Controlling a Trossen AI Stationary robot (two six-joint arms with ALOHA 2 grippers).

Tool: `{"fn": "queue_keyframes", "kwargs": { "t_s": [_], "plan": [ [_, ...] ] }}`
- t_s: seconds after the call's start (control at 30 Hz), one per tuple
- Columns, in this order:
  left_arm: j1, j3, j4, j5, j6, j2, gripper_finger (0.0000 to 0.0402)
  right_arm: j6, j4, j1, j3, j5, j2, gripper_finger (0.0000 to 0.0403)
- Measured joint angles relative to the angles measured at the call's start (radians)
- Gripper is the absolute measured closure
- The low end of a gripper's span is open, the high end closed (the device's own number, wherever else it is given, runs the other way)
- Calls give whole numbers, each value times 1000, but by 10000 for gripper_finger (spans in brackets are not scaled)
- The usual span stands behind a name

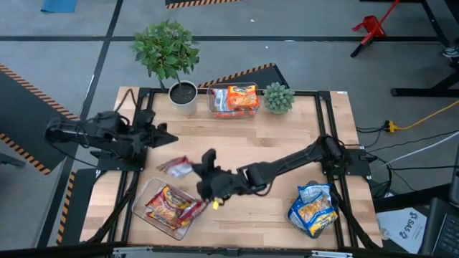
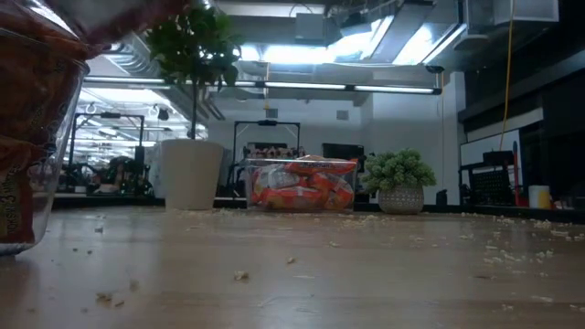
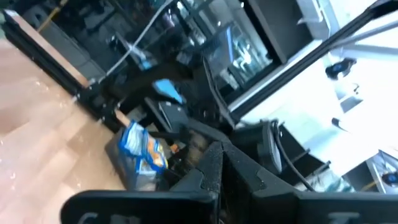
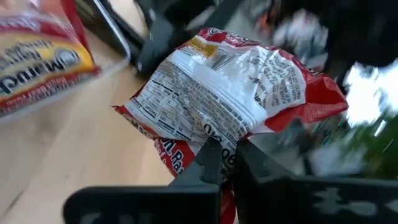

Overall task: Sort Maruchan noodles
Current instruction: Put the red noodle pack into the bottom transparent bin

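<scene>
Red noodle packet (image 4: 230, 93) apparently within right claw (image 4: 225, 163)

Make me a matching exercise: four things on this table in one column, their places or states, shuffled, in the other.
1. red packet
2. blue packets
3. orange packets
4. left tool

A. shut, holding nothing, at the table's left edge
B. in the clear tub between the two plants
C. pinched in the right tool
D. in the tub at the table's near right corner

Pairs: 1-C, 2-D, 3-B, 4-A
</scene>
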Motion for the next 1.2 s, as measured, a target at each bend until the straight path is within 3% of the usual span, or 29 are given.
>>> {"fn": "queue_keyframes", "kwargs": {
  "t_s": [0.43, 0.63, 0.87, 1.2],
  "plan": [
    [-1, 1, -23, -29, -8, -38, 401, -621, 363, 50, 0, -11, 150, 403],
    [-1, 1, -23, -29, -9, -38, 401, -809, 525, 50, 10, -26, 192, 403],
    [-1, 1, -47, -27, -8, -38, 401, -919, 517, 48, 48, -183, 200, 403],
    [-1, 1, -115, -29, -8, -38, 401, -1003, 537, 32, 48, -236, 245, 402]
  ]
}}
